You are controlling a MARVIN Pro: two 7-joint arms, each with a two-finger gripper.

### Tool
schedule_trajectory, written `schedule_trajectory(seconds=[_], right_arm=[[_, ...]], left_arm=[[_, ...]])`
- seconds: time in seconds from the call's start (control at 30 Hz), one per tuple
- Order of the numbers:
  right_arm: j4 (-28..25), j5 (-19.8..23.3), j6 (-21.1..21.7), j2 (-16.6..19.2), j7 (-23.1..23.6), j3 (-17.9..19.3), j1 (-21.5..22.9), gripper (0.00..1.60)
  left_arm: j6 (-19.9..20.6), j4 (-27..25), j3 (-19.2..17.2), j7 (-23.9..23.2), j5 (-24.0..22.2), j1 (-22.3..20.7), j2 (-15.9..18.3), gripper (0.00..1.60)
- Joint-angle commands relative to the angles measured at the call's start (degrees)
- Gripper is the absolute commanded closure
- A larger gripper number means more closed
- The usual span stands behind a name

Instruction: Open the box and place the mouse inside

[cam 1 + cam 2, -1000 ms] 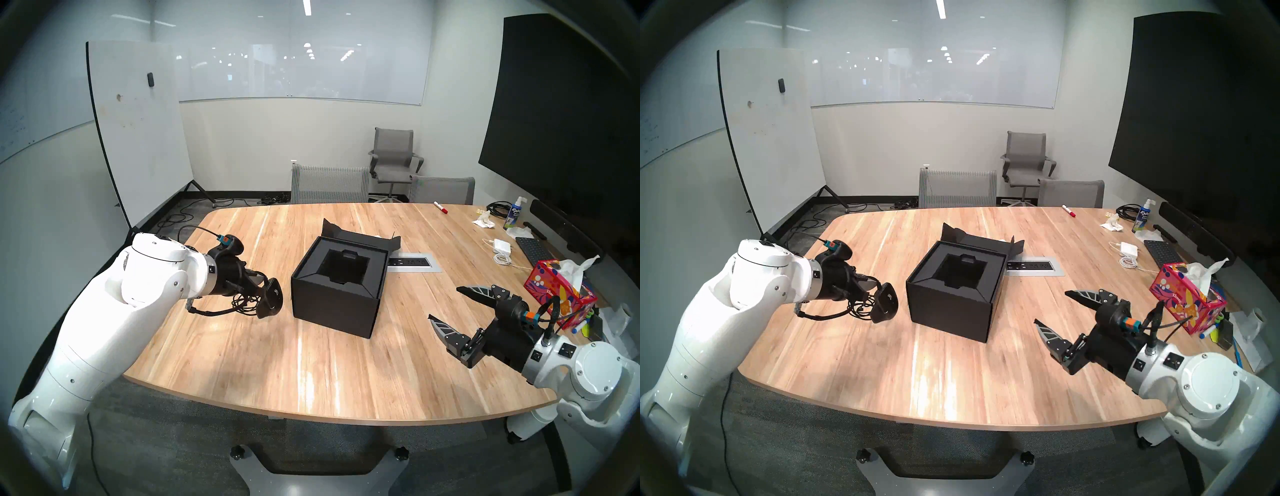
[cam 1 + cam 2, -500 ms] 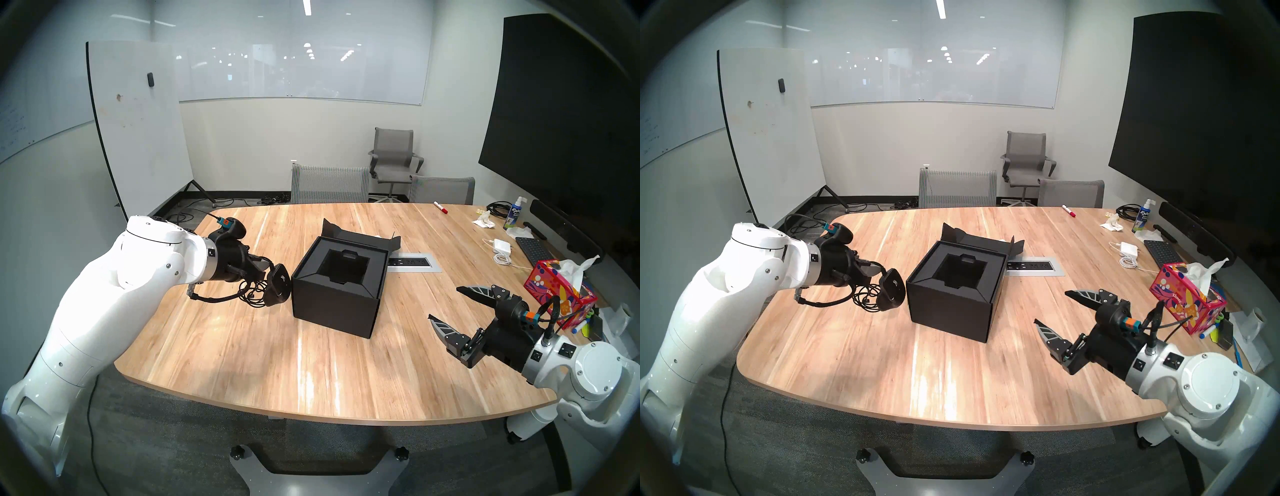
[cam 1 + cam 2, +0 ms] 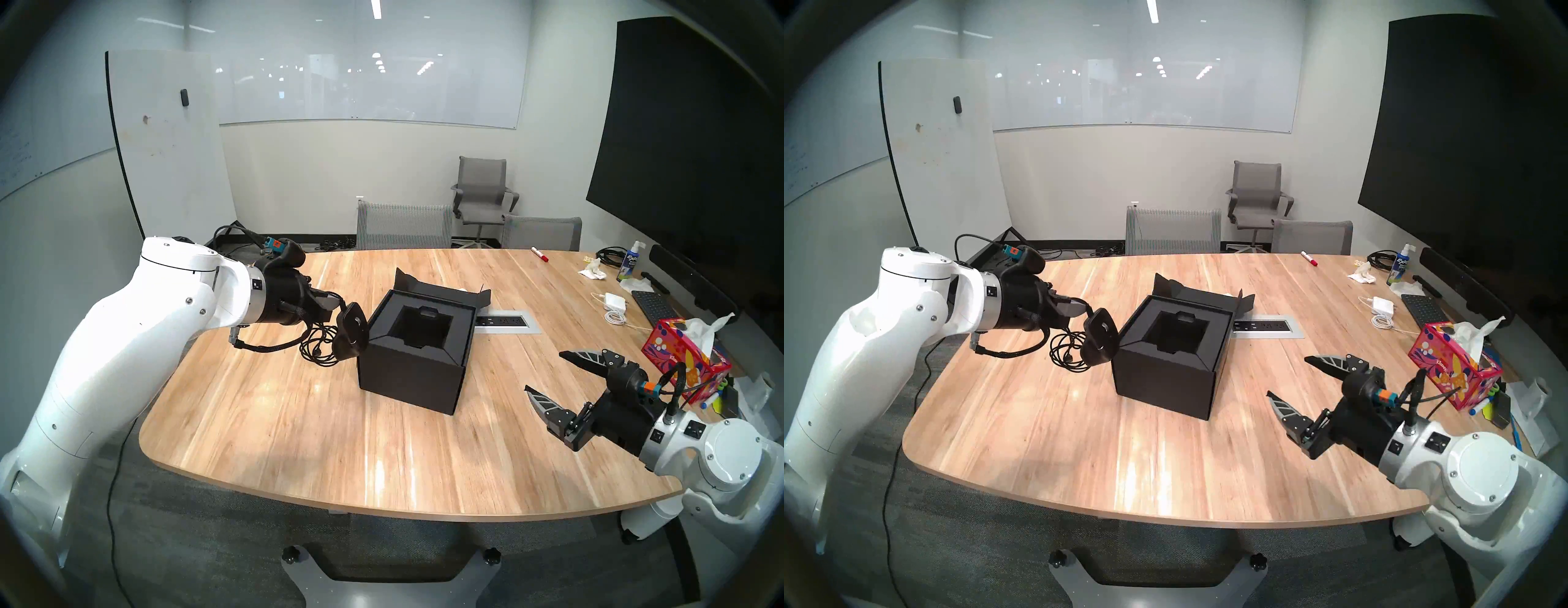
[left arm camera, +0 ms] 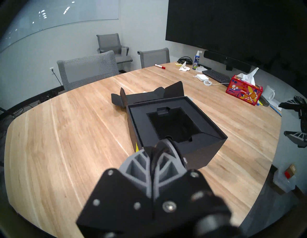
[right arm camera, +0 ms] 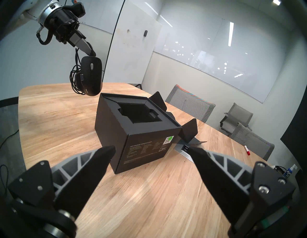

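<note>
The black box (image 3: 407, 373) stands open at the table's middle, its lid flap (image 3: 449, 293) folded back and its black moulded insert (image 3: 422, 327) empty. My left gripper (image 3: 341, 308) is shut on the top end of the black mouse (image 3: 351, 333). The mouse hangs in the air against the box's upper left edge, with its coiled cable (image 3: 316, 348) dangling beside it. The right wrist view shows the mouse (image 5: 91, 76) just above and left of the box (image 5: 146, 149). My right gripper (image 3: 544, 371) is open and empty, right of the box.
On the right side of the table are a red floral tissue box (image 3: 683, 365), a black keyboard (image 3: 653, 308), a white charger (image 3: 615, 302), a spray bottle (image 3: 630, 265) and a red marker (image 3: 539, 254). A power panel (image 3: 505, 321) lies behind the box. Chairs (image 3: 403, 225) stand at the far edge.
My left arm has lifted the mouse and carried it rightward, from above the table left of the box to the box's upper left edge. The right arm has not moved.
</note>
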Motion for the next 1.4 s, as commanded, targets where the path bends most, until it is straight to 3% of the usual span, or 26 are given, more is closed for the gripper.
schedule_trajectory(seconds=[0.0, 0.57, 0.87, 1.37], right_arm=[[-0.6, -0.1, -0.2, 0.1, 0.0, 0.2, 0.3, 0.0], [-0.6, -0.1, -0.2, 0.1, 0.0, 0.2, 0.3, 0.0], [-0.6, -0.1, -0.2, 0.1, 0.0, 0.2, 0.3, 0.0], [-0.6, -0.1, -0.2, 0.1, 0.0, 0.2, 0.3, 0.0]], left_arm=[[-0.2, -2.6, 0.9, 3.8, -5.2, -4.0, 1.8, 1.6], [-0.2, -8.5, 4.5, 14.9, -18.1, -10.5, 2.0, 1.6], [-0.2, -10.6, 8.6, 24.1, -25.9, -13.9, 1.3, 1.6], [-0.2, -9.5, 16.1, 39.9, -35.2, -21.6, -6.6, 1.6]])
